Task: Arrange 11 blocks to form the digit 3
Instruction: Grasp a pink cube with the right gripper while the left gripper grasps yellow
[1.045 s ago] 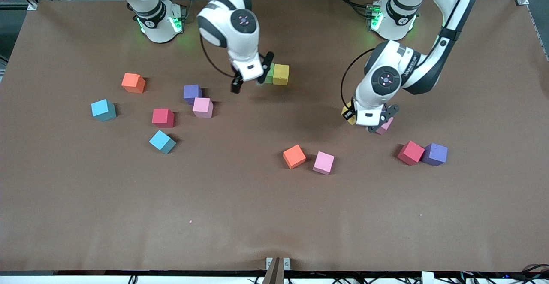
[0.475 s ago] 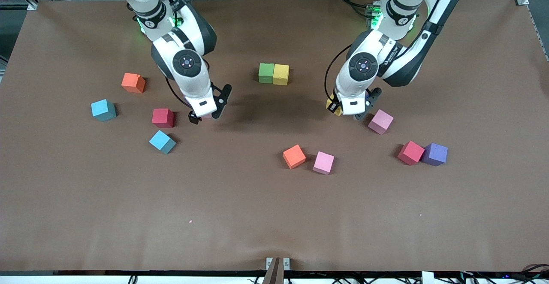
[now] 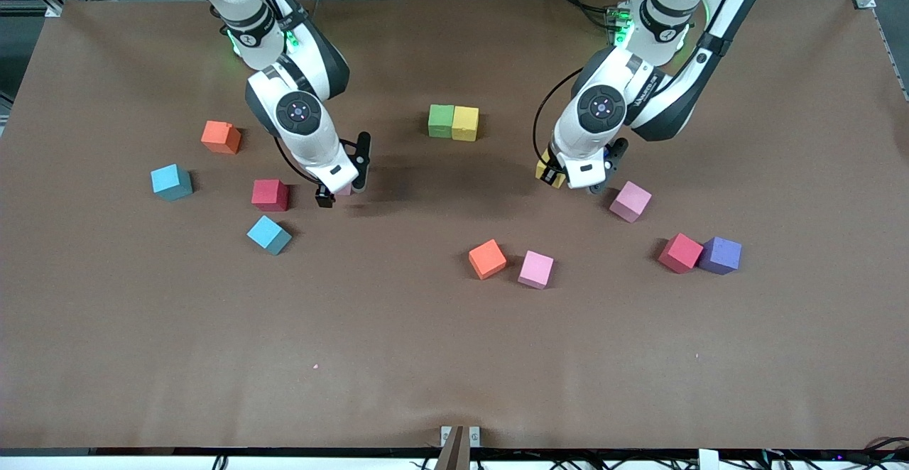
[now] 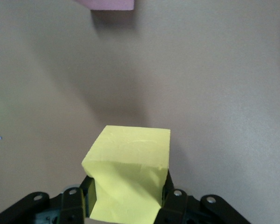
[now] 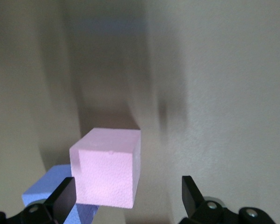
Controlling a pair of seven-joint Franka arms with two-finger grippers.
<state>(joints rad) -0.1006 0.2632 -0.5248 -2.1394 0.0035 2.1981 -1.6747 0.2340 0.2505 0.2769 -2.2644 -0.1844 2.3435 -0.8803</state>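
A brown table (image 3: 440, 356) carries loose cubes. A green cube (image 3: 441, 121) and a yellow cube (image 3: 466, 123) sit touching, side by side; take that pair as the landmark. Toward the right arm's end from it lie an orange cube (image 3: 221, 137), a cyan cube (image 3: 171, 182), a red cube (image 3: 270, 194) and a second cyan cube (image 3: 269, 234). Nearer the front camera than the pair sit another orange cube (image 3: 487, 258) and a pink cube (image 3: 535, 269), just beside each other. Toward the left arm's end lie a pink cube (image 3: 630, 201), and a red cube (image 3: 679, 252) touching a purple cube (image 3: 720, 255).
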